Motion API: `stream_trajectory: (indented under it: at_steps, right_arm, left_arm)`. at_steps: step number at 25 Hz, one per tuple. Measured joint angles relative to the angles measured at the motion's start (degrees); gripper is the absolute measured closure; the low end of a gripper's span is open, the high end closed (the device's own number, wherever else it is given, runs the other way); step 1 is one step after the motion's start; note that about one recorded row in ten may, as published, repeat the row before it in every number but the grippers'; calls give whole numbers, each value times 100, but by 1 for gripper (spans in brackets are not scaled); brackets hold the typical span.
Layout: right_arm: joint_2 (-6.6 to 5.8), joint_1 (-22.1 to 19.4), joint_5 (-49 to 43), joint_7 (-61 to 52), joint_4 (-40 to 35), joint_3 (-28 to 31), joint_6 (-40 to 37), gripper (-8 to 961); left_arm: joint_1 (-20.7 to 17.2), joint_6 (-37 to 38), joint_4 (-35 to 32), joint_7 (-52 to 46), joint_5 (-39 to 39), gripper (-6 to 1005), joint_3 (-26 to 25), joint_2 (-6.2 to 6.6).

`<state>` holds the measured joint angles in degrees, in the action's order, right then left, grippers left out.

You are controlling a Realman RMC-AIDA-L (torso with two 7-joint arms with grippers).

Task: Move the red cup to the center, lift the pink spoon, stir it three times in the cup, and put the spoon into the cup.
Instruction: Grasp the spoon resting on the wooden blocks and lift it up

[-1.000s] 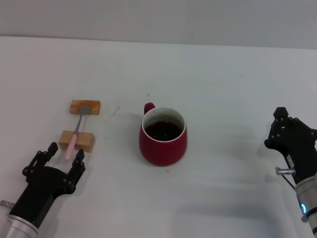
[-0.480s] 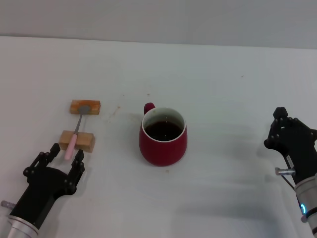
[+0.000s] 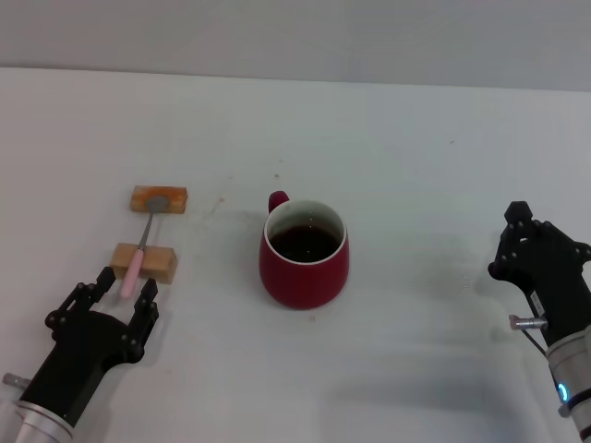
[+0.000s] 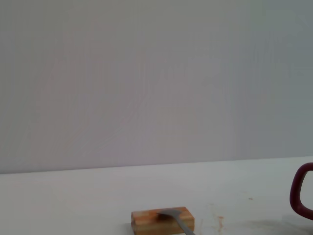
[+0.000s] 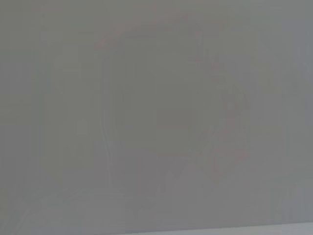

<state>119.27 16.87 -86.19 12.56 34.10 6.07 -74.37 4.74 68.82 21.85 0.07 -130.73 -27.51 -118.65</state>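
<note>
Table (image 3: 416, 138) surface, white, carries everything. On it the red cup (image 3: 305, 255) stands upright near the middle, its loop handle turned to the far left and dark liquid inside; judging by where it sits, the centring step looks done.

Next in size come the two arms. At the near left, the left gripper (image 3: 115, 297) has the spoon's handle end between its fingertips, jaws apart, lined up with it but not touching. Over the last second it has stayed in place, so its approach seems done. At the near right, the right gripper (image 3: 531, 242) has edged a touch towards the cup's side of the table; it stays well apart from the cup, and its jaws are together.

Two wooden blocks follow, the near block (image 3: 144, 261) and the far block (image 3: 159, 198), left of the cup. Smallest is the pink spoon (image 3: 140, 253), bridging them: pink handle on the near block, grey bowl on the far one. It has not moved, so lifting, stirring and placing all remain, and the left arm likely goes first.
</note>
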Motion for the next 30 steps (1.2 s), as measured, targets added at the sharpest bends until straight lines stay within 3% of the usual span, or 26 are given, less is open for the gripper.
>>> stream_trajectory:
  at_steps: [8,26,30]
  right_arm:
    - [0,-12,-29,0,9,0,-13,954]
    - [0,-103,-135,-30,32,0,-16,954]
    - [0,-128,-187,-32,36,0,-16,954]
  left_arm:
    - [0,1,-30,-2,-13,457,18,0]
    - [58,-207,-125,158,33,580,-23,-11]
    - [60,-132,-74,185,35,715,-26,-17]
